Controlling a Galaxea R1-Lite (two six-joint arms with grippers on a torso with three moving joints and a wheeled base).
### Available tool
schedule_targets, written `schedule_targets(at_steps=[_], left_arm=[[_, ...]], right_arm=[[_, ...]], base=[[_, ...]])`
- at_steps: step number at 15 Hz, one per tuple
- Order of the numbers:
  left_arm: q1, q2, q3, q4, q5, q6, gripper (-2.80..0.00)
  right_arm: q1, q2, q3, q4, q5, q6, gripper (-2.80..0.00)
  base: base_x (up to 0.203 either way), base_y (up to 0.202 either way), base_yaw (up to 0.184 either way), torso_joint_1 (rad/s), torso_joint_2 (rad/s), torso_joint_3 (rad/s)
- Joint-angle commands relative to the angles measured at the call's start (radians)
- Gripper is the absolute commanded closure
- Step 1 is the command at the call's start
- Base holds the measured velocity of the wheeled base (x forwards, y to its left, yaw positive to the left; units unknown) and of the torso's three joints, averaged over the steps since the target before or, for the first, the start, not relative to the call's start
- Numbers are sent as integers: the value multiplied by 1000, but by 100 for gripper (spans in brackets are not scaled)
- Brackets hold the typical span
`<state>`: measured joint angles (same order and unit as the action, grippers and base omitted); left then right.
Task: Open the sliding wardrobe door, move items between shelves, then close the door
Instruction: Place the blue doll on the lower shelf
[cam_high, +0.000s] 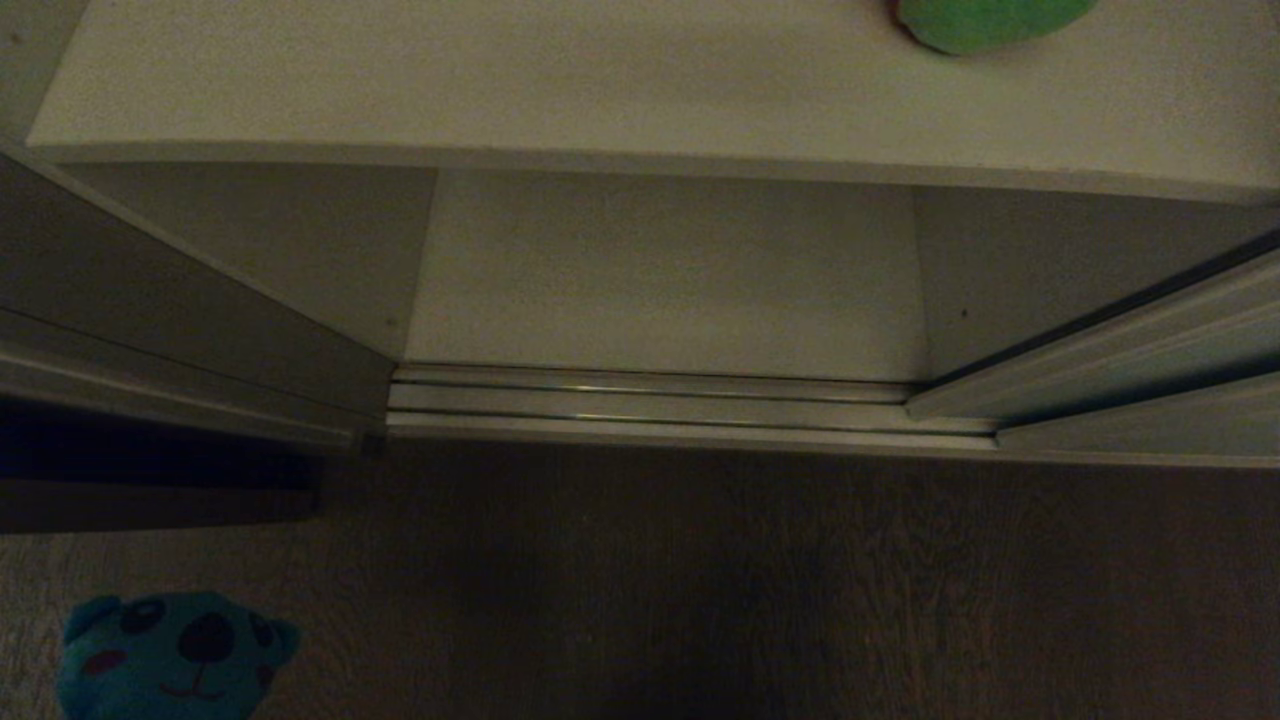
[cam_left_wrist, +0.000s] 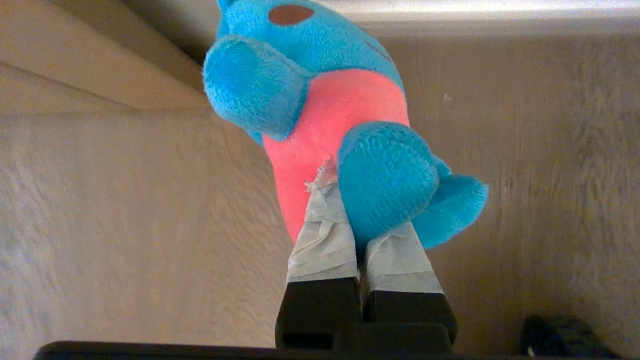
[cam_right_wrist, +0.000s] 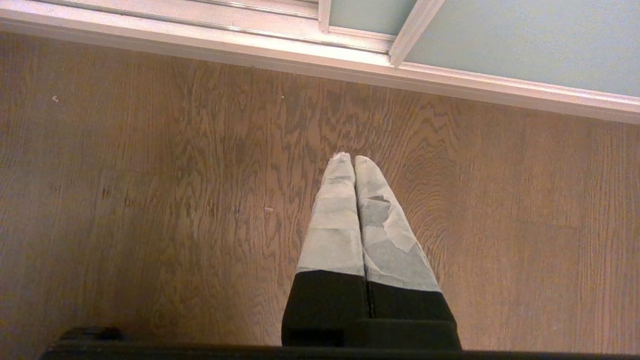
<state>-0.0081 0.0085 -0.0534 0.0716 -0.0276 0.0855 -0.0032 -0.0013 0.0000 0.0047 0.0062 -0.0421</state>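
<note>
1. Head view: the wardrobe stands open. A white upper shelf (cam_high: 500, 90) runs across the top of the frame, with the green frog (cam_high: 985, 20) resting on it near its right end, only partly in view. Below that shelf lies the lower shelf (cam_high: 660, 280), and in front of it the metal floor track (cam_high: 650, 405). The sliding wardrobe door (cam_high: 1130, 340) stands at the right end of the track. The teal-blue bear (cam_high: 170, 655) shows at the lower left, over the wooden floor (cam_high: 700, 580) in front of the track and well apart from the frog. Neither end effector can be seen in this view.

2. Left wrist view: the left end effector (cam_left_wrist: 357, 215) is clamped on the bear (cam_left_wrist: 330, 115), its taped fingers (cam_left_wrist: 322, 235) pinching the toy low on the body, where the red belly meets a blue leg. The bear's head points away from the end effector, and the toy hangs clear of the floor (cam_left_wrist: 125, 225).

3. Right wrist view: the right end effector (cam_right_wrist: 352, 160) has its two taped fingers pressed together, holding nothing, above the floor (cam_right_wrist: 150, 200). The pale grey-green door (cam_right_wrist: 525, 40) and the track (cam_right_wrist: 200, 20) lie beyond the fingertips, apart from them.
</note>
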Motion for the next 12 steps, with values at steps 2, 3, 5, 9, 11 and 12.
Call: schedule_targets(at_steps=[2, 3, 5, 9, 11, 12], left_arm=[[0, 98, -119, 2, -42, 12, 0], [0, 177, -152, 9, -67, 13, 0], [-1, 390, -208, 11, -117, 13, 0], [-5, 854, -266, -142, -246, 14, 0], [-20, 1071, -299, -261, -281, 13, 0], [-31, 1168, -326, -308, -293, 13, 0]], right_arm=[[0, 0, 2, 0, 0, -1, 0], [0, 0, 2, 0, 0, -1, 0], [0, 0, 2, 0, 0, -1, 0], [0, 0, 2, 0, 0, -1, 0], [0, 0, 2, 0, 0, -1, 0], [0, 0, 2, 0, 0, -1, 0]], base=[[0, 0, 0, 0, 0, 0], [0, 0, 0, 0, 0, 0], [0, 0, 0, 0, 0, 0], [0, 0, 0, 0, 0, 0], [0, 0, 0, 0, 0, 0], [0, 0, 0, 0, 0, 0]])
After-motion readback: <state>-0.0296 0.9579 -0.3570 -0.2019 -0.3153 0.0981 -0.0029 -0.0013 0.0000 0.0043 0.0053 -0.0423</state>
